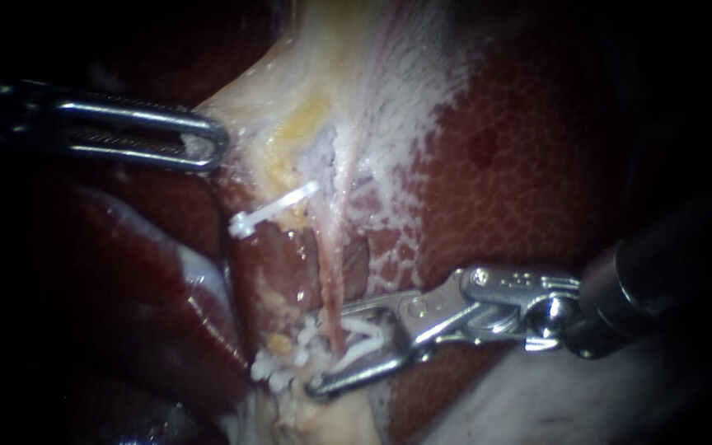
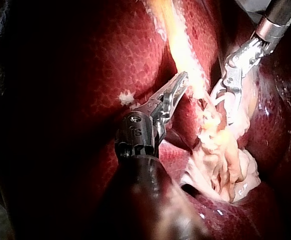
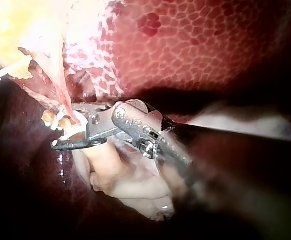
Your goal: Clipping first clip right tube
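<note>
The left instrument (image 1: 212, 144) kept its jaws closed on pale tissue (image 1: 290, 91), probably to stretch the right tube (image 1: 333, 264). The right instrument (image 1: 330, 350) held its jaws wide astride that tube, carrying an unclosed white clip (image 1: 364, 336) for placement.

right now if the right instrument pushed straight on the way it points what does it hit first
The tube, most likely: it crosses the gap between the open jaws of the right instrument. Depth is hard to judge here.
</note>
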Robot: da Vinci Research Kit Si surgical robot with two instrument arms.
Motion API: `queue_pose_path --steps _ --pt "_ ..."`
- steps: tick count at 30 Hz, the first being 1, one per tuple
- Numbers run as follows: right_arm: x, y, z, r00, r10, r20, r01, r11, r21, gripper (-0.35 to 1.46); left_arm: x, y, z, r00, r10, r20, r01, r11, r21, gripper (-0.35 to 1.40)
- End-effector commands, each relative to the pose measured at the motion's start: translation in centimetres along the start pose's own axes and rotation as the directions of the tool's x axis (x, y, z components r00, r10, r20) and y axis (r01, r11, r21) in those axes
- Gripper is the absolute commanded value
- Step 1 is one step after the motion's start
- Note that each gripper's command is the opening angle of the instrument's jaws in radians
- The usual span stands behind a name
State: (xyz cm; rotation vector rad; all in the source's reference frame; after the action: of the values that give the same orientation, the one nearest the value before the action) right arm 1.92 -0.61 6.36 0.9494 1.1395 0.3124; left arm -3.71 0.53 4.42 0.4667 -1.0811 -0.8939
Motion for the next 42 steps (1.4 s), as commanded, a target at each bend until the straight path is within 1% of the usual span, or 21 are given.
queue_pose_path --steps 1,7,15,18,20,24,26,30,31,32,42 --pt "-0.01 0.0 0.01 1.0 0.008 0.0 -0.008 1.0 -0.001 0.44 0.0 0.0 0.0 1.0 -0.001 0.0 0.001 1.0 0.0 -0.35" --pt "-0.08 0.01 0.03 1.0 0.027 0.002 -0.027 1.0 -0.001 0.41 0.0 0.01 0.0 1.0 -0.001 0.0 0.001 1.0 0.0 -0.35" --pt "-0.1 0.01 0.01 0.999 0.05 0.003 -0.05 0.999 0.0 0.3 0.01 0.01 0.0 1.0 0.0 0.0 0.0 1.0 0.0 -0.35" --pt "-0.07 0.03 -0.02 0.998 0.069 0.002 -0.069 0.998 0.001 0.2 0.01 0.01 0.0 1.0 0.0 0.0 0.0 1.0 0.0 -0.35" --pt "-0.04 0.04 -0.04 0.997 0.083 0.001 -0.083 0.997 0.002 0.1 0.01 0.01 0.0 1.0 0.0 0.0 0.0 1.0 0.0 -0.35" --pt "0.0 0.1 -0.11 0.993 0.115 -0.001 -0.115 0.993 0.004 -0.07 0.01 0.01 0.0 1.0 0.0 0.0 0.0 1.0 0.0 -0.35" --pt "0.0 0.13 -0.13 0.991 0.133 -0.001 -0.133 0.991 0.005 -0.11 0.01 0.02 0.0 1.0 0.0 0.0 0.0 1.0 0.001 -0.35" --pt "-0.04 0.17 -0.16 0.99 0.143 0.0 -0.143 0.99 0.005 -0.33 0.01 0.02 0.0 1.0 0.0 0.0 0.0 1.0 0.001 -0.35" --pt "-0.05 0.18 -0.17 0.988 0.154 0.001 -0.154 0.988 0.005 -0.35 0.01 0.02 0.0 1.0 0.0 0.0 0.0 1.0 0.001 -0.35" --pt "-0.06 0.18 -0.17 0.986 0.165 0.001 -0.165 0.986 0.005 -0.35 0.01 0.02 0.0 1.0 0.0 0.0 0.0 1.0 0.001 -0.35" --pt "-0.11 0.19 -0.16 0.986 0.168 0.003 -0.168 0.986 0.005 -0.35 0.01 0.03 0.01 1.0 0.0 0.0 0.0 1.0 0.001 -0.35"
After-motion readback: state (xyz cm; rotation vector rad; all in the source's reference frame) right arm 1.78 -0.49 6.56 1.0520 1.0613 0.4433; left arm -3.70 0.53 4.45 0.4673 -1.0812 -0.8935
